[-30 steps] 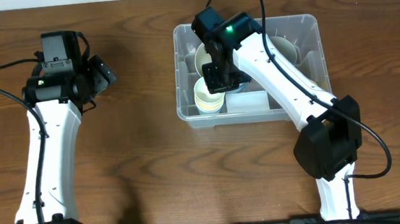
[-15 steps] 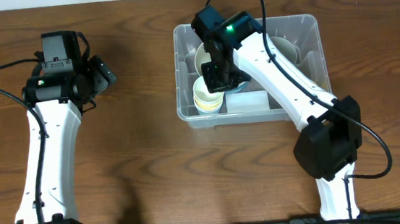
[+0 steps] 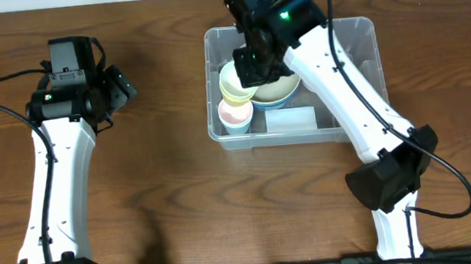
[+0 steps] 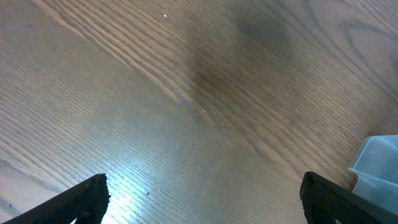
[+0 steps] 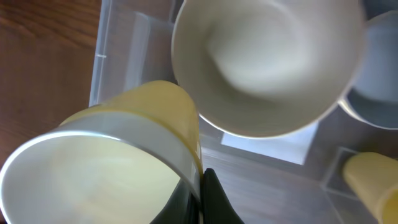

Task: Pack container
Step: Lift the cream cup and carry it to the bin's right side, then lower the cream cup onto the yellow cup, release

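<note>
Under the right gripper (image 3: 248, 75) in the overhead view, a yellow cup (image 3: 236, 84) hangs over the left half of the container (image 3: 354, 26), just beside a cream bowl (image 3: 281, 87) and above a pale cup (image 3: 235, 113); the left gripper (image 3: 120, 85) hovers well apart over the table (image 3: 181, 196). In the left wrist view its jaws stand wide with nothing between them, the container's corner off to one side. In the right wrist view the jaws pinch the yellow cup's wall, the bowl beyond them; this looks like the lifting step, so the cup next needs carrying out past the container's edge and releasing.
</note>
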Action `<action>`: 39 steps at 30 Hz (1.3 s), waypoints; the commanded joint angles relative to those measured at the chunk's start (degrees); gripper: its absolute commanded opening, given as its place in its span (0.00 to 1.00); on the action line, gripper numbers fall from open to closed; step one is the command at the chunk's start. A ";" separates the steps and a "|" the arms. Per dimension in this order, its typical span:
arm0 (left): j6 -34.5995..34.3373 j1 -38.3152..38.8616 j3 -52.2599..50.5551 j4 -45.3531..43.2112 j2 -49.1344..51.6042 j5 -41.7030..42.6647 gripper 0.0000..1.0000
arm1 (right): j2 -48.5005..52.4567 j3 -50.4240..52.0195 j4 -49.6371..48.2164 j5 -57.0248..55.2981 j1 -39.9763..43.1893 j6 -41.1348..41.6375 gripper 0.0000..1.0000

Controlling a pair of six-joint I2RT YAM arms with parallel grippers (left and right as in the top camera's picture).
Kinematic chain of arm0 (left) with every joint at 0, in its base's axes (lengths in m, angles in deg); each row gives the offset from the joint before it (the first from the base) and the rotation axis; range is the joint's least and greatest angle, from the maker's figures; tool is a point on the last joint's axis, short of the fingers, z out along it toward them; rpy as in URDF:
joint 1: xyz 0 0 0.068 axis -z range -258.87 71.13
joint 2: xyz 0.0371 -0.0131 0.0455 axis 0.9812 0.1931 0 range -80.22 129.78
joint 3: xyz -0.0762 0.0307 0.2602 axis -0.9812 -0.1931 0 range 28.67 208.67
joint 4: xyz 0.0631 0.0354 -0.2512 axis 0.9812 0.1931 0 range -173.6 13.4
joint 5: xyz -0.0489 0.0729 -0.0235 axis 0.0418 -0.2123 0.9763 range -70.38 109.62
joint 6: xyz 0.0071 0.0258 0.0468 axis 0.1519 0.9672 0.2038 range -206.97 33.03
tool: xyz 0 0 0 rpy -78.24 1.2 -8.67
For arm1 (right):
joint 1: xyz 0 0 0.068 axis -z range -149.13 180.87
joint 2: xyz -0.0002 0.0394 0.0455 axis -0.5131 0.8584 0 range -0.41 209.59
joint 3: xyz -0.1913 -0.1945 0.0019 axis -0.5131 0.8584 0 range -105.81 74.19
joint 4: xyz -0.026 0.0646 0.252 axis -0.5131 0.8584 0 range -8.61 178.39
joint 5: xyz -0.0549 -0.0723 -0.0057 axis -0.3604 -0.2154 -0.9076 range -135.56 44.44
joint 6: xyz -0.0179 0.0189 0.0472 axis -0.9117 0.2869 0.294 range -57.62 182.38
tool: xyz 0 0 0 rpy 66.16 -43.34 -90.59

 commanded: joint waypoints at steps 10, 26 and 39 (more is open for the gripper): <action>-0.74 -0.31 1.20 0.24 -0.92 -0.31 0.98 | -0.26 -11.65 7.87 -5.90 2.34 -0.66 0.01; -0.70 -0.31 1.20 0.96 -0.92 -0.31 0.98 | -10.84 -16.74 11.32 -9.57 15.69 -1.29 0.01; -0.76 -0.31 1.20 0.61 -0.92 -0.31 0.98 | -27.17 11.39 11.32 -7.76 24.26 -0.20 0.01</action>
